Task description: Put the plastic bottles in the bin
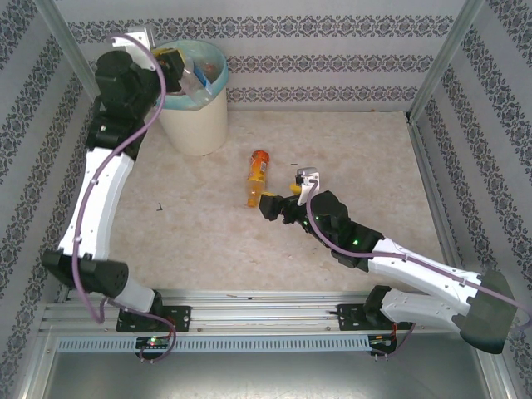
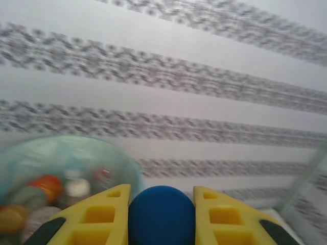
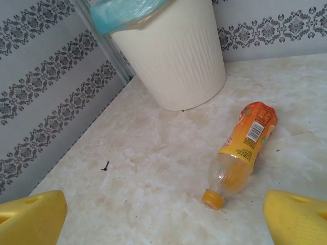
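The right pincer (image 3: 163, 224) stood wide open with nothing between its yellow fingers (image 3: 30, 219), well above the worktop (image 3: 153, 168). Just ahead of it lay the orange bottle (image 3: 242, 148), on its side, somewhat right of the middle of the gap. Its orange cap pointed back at the pincer and its labelled base pointed away, so the long axis ran roughly along the line of approach, slanting off to the right. The fingers therefore stood on either flank of the bottle, not at its ends. From above, the same bottle (image 1: 257, 177) lay well apart from the bin (image 1: 195, 125), with the right pincer (image 1: 274, 201) at its near end; the right arm was plainly the nearer one.

The left pincer (image 2: 161, 227) was closed on a blue-topped bottle (image 2: 161, 206), raised at the bin's mouth (image 1: 173, 62). Below it, inside the turquoise liner (image 3: 127, 13), several other bottles (image 2: 46, 186) already lay heaped. The cream bin (image 3: 173, 61) stood in the far left corner, beyond the orange bottle.
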Robot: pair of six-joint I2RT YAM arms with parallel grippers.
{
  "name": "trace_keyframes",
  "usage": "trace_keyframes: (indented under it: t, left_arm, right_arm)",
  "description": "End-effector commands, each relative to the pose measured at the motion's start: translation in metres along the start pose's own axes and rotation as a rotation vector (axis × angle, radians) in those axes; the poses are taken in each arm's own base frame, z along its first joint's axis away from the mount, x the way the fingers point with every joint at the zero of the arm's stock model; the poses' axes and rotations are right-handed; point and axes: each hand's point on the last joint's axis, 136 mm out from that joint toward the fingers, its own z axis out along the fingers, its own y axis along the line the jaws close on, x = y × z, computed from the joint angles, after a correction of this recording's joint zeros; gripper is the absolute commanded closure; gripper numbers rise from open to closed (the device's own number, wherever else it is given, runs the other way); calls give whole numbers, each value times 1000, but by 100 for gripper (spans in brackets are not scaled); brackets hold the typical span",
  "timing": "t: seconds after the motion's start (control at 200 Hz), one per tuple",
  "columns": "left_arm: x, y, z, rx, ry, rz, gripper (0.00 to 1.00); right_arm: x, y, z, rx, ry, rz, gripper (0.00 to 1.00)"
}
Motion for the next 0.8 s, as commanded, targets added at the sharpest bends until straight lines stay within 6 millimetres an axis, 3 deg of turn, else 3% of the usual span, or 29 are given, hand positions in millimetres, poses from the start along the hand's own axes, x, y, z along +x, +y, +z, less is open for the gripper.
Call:
trace_keyframes:
  t: [0.0, 0.205, 0.46, 0.6, 0.709, 0.794]
  left_arm:
    - [-13, 46, 24, -197, -23, 124, 100]
    - [-16, 99, 75, -406, -34, 285, 100]
    - [-4, 125, 131, -423, -62, 382, 100]
    - [16, 135, 157, -425, -70, 453, 100]
    - [28, 150, 164, -424, -59, 409, 92]
    - [36, 150, 168, -391, -46, 369, 68]
  right_arm:
    - [-7, 0, -2, 14, -21, -20, 2]
    - [-11, -1, -1, 28, -21, -40, 2]
    - [0, -4, 3, 29, 1, 12, 2]
    - [9, -10, 7, 58, 32, 41, 2]
    - [20, -23, 10, 117, 49, 85, 2]
    - [24, -28, 13, 127, 53, 119, 2]
